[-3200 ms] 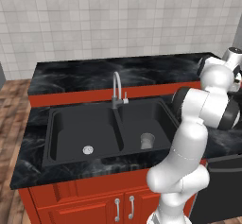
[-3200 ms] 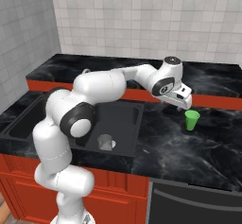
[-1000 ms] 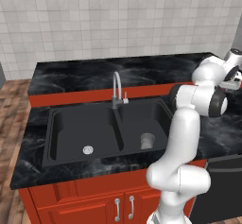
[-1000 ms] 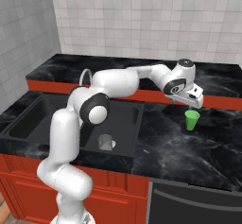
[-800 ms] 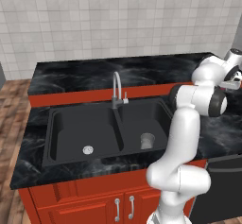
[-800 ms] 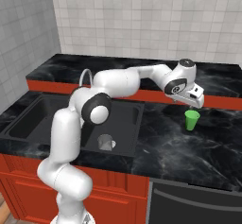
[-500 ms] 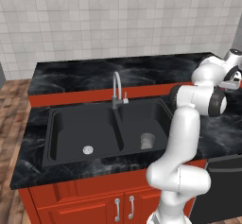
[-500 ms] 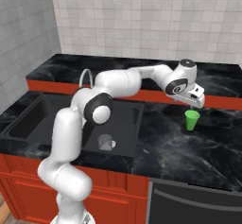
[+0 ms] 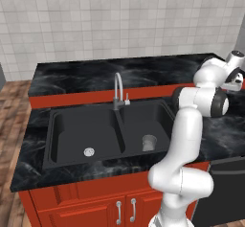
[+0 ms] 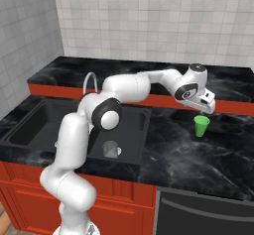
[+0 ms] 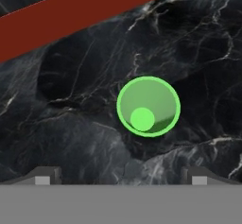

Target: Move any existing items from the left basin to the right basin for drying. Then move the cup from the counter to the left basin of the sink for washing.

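— What is changing at the right end of the counter (image 10: 163, 154)?

— The arm is swinging further out to the right; a few seconds ago the gripper (image 10: 206, 109) was hanging to the left of the green cup (image 10: 201, 126), and now it is sitting almost directly above it, having barely drifted over the last second. In the hand view the cup (image 11: 148, 106) is lying just right of centre, open mouth up, with the two finger tips (image 11: 43, 176) spread wide on either side of it and nothing between them.

— And the first half of the job?

— The grey tumbler (image 9: 149, 142) is standing in the right basin (image 9: 160, 118), near its front edge. The left basin (image 9: 72, 130) is showing its bare drain, so I am judging that step complete.

— Meaning?

— The arm is lining up for the cup, which is still standing upright on the counter, well right of the sink (image 9: 52, 125), near the red back ledge (image 10: 233, 106). A descent and a grasp are still outstanding
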